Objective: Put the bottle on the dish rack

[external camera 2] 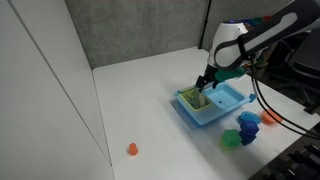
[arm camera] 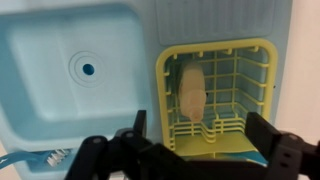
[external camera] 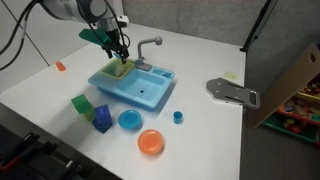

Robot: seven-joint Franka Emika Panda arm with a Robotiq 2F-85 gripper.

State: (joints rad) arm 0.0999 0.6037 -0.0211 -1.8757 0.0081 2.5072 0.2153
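The gripper (arm camera: 197, 135) hangs over the dish rack (arm camera: 262, 90), its two fingers spread wide and holding nothing. The bottle (arm camera: 190, 90), pale cream, lies on its side inside the yellow-green rack. The blue sink basin (arm camera: 40, 100) adjoins the rack. An orange plate (external camera: 150, 142) lies well apart on the white table (external camera: 200, 60).

Looking down at an angle in an exterior view across the tabletop (external camera: 200, 50), standing well back, with the sink (external camera: 140, 88) left of centre. Facing the same sink (external camera 2: 222, 103) in an exterior view from farther off, alongside a wall (external camera 2: 40, 80). Sharing sink and tabletop in both exterior views. Peering straight down in the wrist view, close over rack (arm camera: 262, 60) and basin (arm camera: 80, 70), with fingers (arm camera: 285, 150) along the bottom edge.
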